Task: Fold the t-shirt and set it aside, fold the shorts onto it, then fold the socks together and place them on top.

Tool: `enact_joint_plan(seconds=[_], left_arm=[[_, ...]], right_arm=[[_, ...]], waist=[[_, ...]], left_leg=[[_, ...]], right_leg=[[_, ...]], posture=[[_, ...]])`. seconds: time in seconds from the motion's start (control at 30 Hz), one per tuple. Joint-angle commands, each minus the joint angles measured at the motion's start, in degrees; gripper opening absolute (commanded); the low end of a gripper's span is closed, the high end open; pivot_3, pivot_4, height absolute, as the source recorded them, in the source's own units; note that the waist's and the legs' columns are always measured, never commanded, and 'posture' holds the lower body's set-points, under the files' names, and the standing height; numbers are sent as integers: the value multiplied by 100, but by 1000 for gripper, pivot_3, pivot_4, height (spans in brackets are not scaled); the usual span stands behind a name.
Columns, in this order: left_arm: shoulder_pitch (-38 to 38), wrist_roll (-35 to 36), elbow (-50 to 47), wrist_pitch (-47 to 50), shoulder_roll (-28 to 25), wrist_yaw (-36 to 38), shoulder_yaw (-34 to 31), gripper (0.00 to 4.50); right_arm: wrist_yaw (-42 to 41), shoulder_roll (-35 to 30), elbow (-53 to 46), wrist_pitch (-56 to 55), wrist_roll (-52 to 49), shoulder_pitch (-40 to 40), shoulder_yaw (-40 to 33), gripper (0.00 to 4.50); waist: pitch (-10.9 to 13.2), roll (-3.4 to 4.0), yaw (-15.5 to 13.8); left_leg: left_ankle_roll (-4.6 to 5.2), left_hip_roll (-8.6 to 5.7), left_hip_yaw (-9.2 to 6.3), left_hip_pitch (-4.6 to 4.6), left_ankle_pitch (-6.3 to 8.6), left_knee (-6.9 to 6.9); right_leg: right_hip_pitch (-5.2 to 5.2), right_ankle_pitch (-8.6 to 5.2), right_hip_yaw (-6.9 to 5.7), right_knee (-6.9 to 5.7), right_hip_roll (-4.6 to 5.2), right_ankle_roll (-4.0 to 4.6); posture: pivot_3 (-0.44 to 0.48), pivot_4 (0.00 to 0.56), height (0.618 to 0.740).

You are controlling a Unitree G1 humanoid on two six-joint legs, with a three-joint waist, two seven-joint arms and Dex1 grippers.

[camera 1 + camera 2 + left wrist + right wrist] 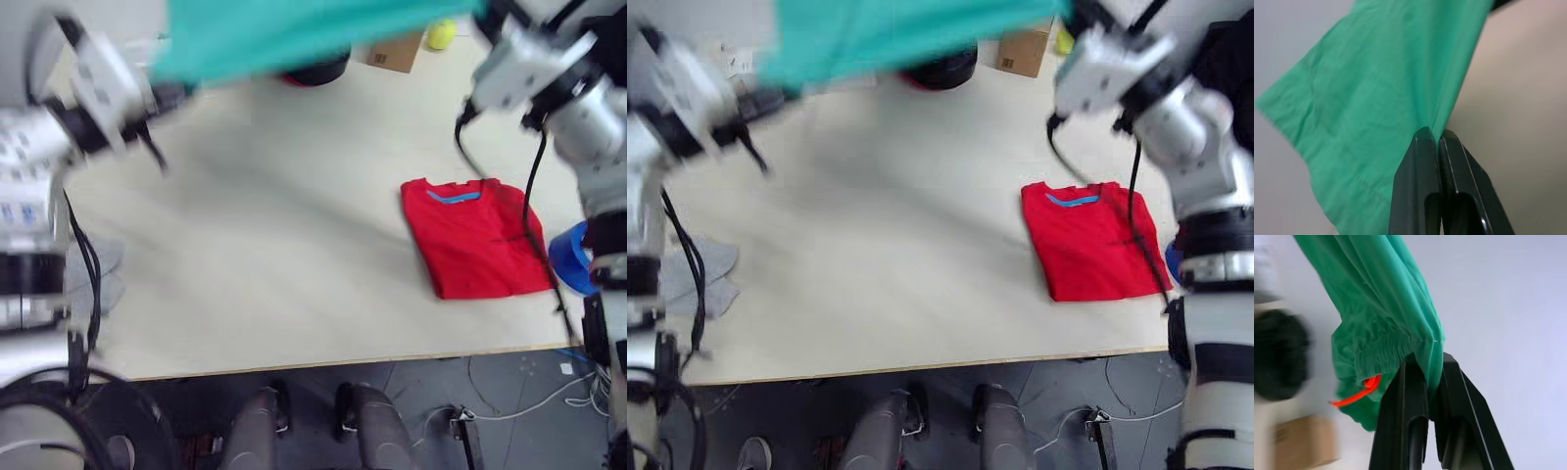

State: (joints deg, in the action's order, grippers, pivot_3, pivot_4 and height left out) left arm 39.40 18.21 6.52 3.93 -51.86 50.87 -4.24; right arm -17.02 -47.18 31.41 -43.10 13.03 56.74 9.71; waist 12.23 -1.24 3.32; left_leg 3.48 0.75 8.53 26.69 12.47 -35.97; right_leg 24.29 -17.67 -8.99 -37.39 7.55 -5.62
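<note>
Both the left gripper (1436,139) and right gripper (1427,363) pinch thin edges of the shorts (294,34), stretched between them above the table (274,245); either edge could slip, dropping the cloth askew, away from the folded t-shirt (472,238).

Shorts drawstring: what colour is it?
Orange-red, against the teal-green shorts. The drawstring shows best in the right wrist view, hanging below the gathered waistband.

The surface (274,294) is seen from above by both eye views, which share the folded t-shirt (475,238). The shorts (1381,98) are viewed closely along each tool by the wrist cameras.
</note>
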Motion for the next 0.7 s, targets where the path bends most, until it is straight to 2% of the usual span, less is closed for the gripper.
enact_joint_plan(seconds=[0.03,0.1,0.17,0.2,0.27,0.3,0.33,0.37,0.4,0.43,0.47,0.5,0.53,0.6,0.7], left_arm=[[-1112,892,-1683,1233,-532,434,-646,5],[-1823,1169,-2267,1625,-683,667,-748,5],[-2689,1567,-2952,2251,-1016,1083,-818,5],[-3012,1611,-3174,2355,-1117,1208,-822,5],[-3458,1601,-3439,2415,-1244,1387,-849,5],[-3644,1514,-3510,2373,-1307,1471,-865,5],[-3809,1414,-3529,2335,-1358,1545,-864,5],[-3932,1307,-3516,2253,-1393,1606,-866,5],[-4038,1227,-3496,2208,-1426,1653,-864,5],[-4152,1186,-3481,2187,-1460,1721,-883,5],[-4246,1159,-3481,2162,-1490,1788,-908,5],[-4330,1143,-3490,2152,-1525,1855,-931,5],[-4464,1121,-3511,2140,-1592,1975,-967,5],[-4676,1071,-3523,2118,-1708,2184,-1022,5],[-4821,1167,-3502,2235,-1841,2418,-1055,5]], right_arm=[[-1456,-260,-1131,475,-1370,-934,-21,0],[-2057,-302,-1603,871,-1706,-1502,57,0],[-2336,-287,-1717,889,-1554,-2052,157,0],[-2539,-268,-1775,1066,-1614,-2283,176,0],[-2820,-269,-1826,1269,-1628,-2571,150,0],[-3049,-309,-1910,1415,-1751,-2721,145,0],[-3244,-347,-2020,1535,-1871,-2853,120,0],[-3431,-390,-2138,1727,-1984,-2972,89,0],[-3613,-435,-2262,1912,-2089,-3079,66,0],[-3805,-502,-2382,1996,-2181,-3202,43,0],[-3951,-548,-2484,2083,-2234,-3296,27,0],[-4072,-589,-2569,2180,-2275,-3377,15,0],[-4231,-642,-2656,2182,-2314,-3472,15,0],[-4463,-713,-2820,2284,-2380,-3618,13,0],[-4838,-819,-3200,2579,-2666,-3828,-9,0]], waist=[[7,7,-4],[21,32,-29],[27,42,-28],[30,48,-40],[24,52,-90],[20,41,-165],[11,0,-189],[19,-53,-209],[9,6,-236],[-3,53,-256],[-9,88,-253],[-9,91,-235],[-10,89,-213],[-17,77,-161],[-18,74,-160]], left_leg=[[5,4,-1,-2,-2,-19],[20,7,-4,-65,-14,-26],[26,4,-1,-137,-22,-18],[-2,6,-2,-185,-10,-6],[8,20,-11,-246,9,21],[4,13,1,-241,-3,57],[7,8,61,-248,-40,108],[-4,-3,147,-304,-79,138],[-67,-43,199,-343,-128,128],[-186,-66,-2,-304,-71,-35],[-249,-88,-219,-278,-7,-118],[-171,-89,-328,-262,11,-122],[-169,-66,-353,-274,44,-113],[-152,-47,-354,-284,73,-95],[-156,-47,-340,-286,73,-73]], right_leg=[[-17,-4,3,2,1,5],[-106,-17,22,50,2,26],[-184,-26,55,96,3,50],[-232,-21,60,124,8,65],[-304,-5,86,143,2,82],[-291,-8,181,65,-31,96],[-274,-146,316,-141,-100,257],[-275,-325,405,-254,-115,376],[-249,-500,560,-204,0,250],[-245,-510,526,-221,-2,236],[-298,-509,485,-219,-37,246],[-336,-503,438,-193,-75,248],[-371,-480,411,-169,-100,237],[-397,-417,403,-130,-120,135],[-392,-412,405,-117,-124,126]], posture=[[0,150,740],[0,150,740],[0,150,740],[0,150,740],[0,150,740],[0,150,740],[0,150,740],[0,150,740],[0,150,740],[0,150,740],[0,150,740],[0,150,740],[0,150,740],[0,150,740],[0,150,740]])
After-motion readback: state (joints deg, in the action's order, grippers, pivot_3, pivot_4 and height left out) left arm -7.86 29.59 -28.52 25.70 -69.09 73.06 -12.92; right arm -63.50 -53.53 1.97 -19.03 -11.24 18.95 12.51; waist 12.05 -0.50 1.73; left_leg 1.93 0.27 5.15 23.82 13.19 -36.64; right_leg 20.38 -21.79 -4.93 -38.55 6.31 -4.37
